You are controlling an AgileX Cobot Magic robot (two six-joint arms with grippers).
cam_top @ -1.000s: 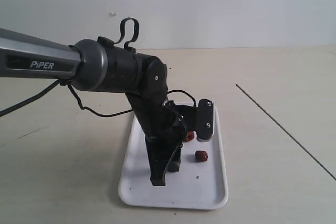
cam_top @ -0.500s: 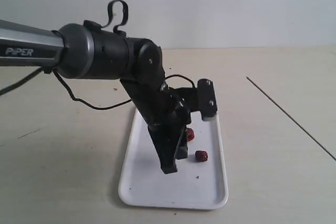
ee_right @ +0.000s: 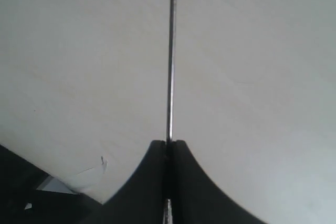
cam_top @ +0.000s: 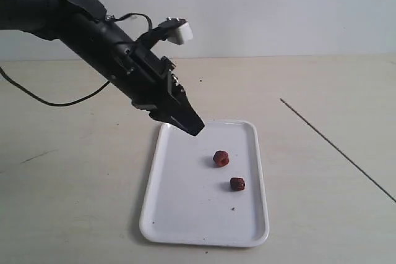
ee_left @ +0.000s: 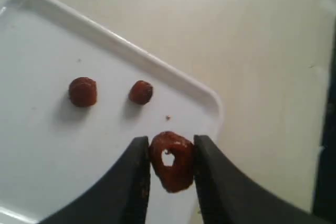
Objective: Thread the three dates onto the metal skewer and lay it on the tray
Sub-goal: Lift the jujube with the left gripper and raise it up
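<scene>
Black left claw (cam_top: pixel 189 125) slants over tray (cam_top: pixel 185 214), pinching a date (ee_left: pixel 170 162); right claw (ee_right: pixel 168 148) pinches skewer (ee_right: pixel 170 66).

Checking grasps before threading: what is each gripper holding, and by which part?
Left gripper pinches one date by its opposite sides. Right gripper clamps the metal skewer on its shaft, the rod running forward.

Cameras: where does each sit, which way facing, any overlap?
Exterior view: off-arm, faces across the table; tray, two loose dates, skewer, left gripper.
Left wrist view: on left arm, looks down at the tray; its fingers pinch a third date.
Right wrist view: on right arm, looks along the skewer; right gripper shut on it.
Shared: exterior and left wrist both show tray and loose dates.
</scene>
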